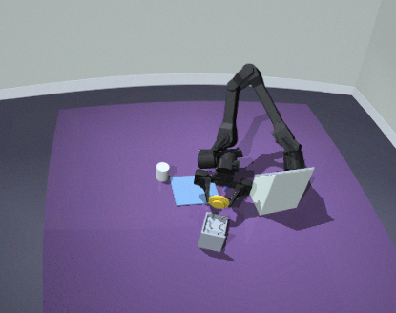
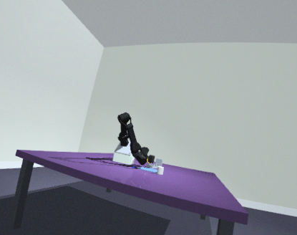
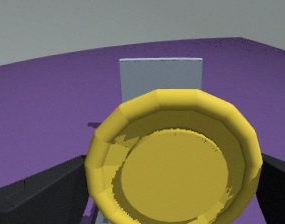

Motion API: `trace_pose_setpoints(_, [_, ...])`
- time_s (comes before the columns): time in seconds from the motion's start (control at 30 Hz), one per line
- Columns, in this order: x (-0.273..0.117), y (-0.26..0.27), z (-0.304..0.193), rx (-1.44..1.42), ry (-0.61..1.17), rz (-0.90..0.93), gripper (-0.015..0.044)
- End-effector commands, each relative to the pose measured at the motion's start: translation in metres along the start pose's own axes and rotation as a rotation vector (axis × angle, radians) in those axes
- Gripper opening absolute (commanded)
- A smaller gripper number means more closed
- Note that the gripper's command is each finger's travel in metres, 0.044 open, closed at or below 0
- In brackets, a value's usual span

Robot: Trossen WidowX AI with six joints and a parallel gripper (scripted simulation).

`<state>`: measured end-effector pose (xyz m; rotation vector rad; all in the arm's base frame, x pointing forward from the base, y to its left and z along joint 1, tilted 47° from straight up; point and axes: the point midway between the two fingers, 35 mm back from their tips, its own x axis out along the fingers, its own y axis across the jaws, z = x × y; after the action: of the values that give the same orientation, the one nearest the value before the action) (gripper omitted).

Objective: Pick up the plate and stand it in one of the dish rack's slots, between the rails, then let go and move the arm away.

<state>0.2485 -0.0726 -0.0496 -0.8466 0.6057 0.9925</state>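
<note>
Gripper [image 1: 221,191] pinches the yellow plate [image 1: 218,201] by its rim, held on edge near the tabletop's middle, just short of the grey dish rack [image 1: 214,232], which lies directly ahead and below.

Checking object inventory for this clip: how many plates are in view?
1. The yellow plate is clamped in the gripper, held just above the grey dish rack, near the blue mat. No others are visible.
</note>
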Motion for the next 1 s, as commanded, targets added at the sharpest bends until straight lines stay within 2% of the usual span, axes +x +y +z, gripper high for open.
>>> trace_pose_setpoints(0.0, [0.005, 0.002, 0.002, 0.001, -0.006, 0.0, 0.0])
trace_pose_setpoints(0.97, [0.041, 0.004, 0.009, -0.014, -0.005, -0.012, 0.0])
